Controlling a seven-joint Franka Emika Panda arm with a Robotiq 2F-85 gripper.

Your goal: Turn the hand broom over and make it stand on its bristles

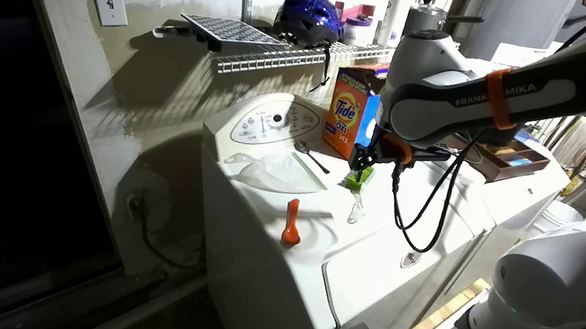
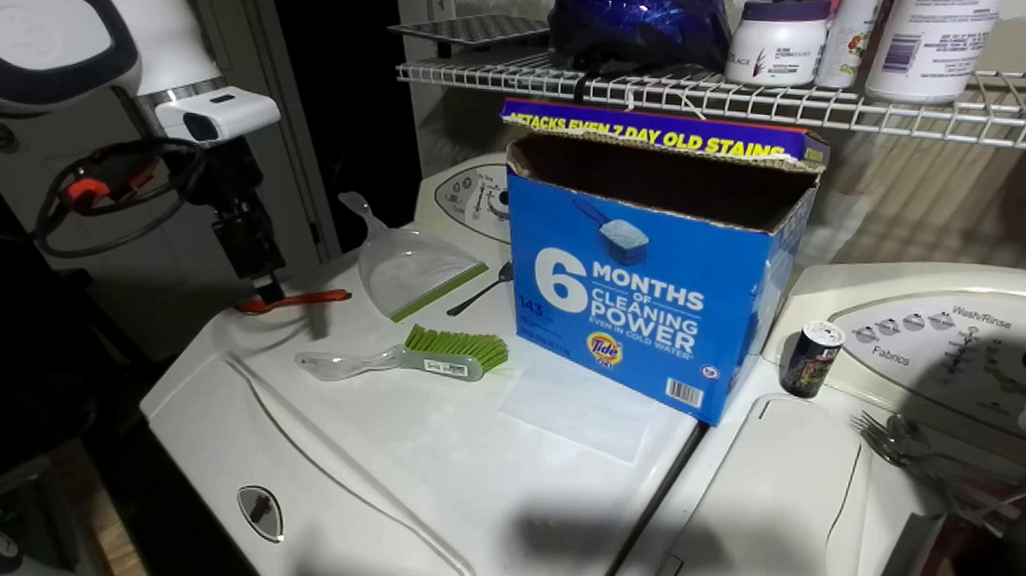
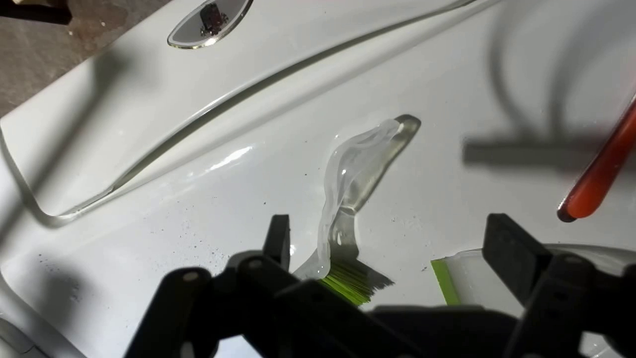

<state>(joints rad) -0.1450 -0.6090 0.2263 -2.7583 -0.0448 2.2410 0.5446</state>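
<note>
Hand [image 3: 390,238] poised above the bench [image 2: 398,423], its fingers [image 3: 279,238] well apart and holding nothing; toward the left of an exterior view its tip overlaps an orange spoon [image 2: 321,298], but the wrist view puts that spoon outside the fingers.

Next rightward, a clear dustpan [image 2: 415,266] turns its green lip toward the task's thing, the hand broom [image 2: 419,362], which lies down on the bench near it, in that view handle to the left and head to the right. Its bristles [image 2: 456,345] point toward the dustpan, not down; whether it rests on its side or partly on its back, I cannot tell. I judge the present step to be the approach: the broom is neither gripped nor turned. The next move calls for the hand to come down over the broom, close firmly on it, lift, and roll it until the bristles face the bench.

Farther right, a metal spoon [image 2: 503,275] lies near the detergent box [image 2: 629,277]. That box has its top flap raised; the inside is dark, and any contents are hidden. Above it stands a jar [image 2: 777,50] under a purple lid, contents unseen. Beyond, a small black shaker [image 2: 813,360] stands upright, with nothing to show what it holds. Rightmost, an exterior view gives a brown tray [image 1: 506,173] holding something pale blue [image 1: 520,162], too small to name.
</note>
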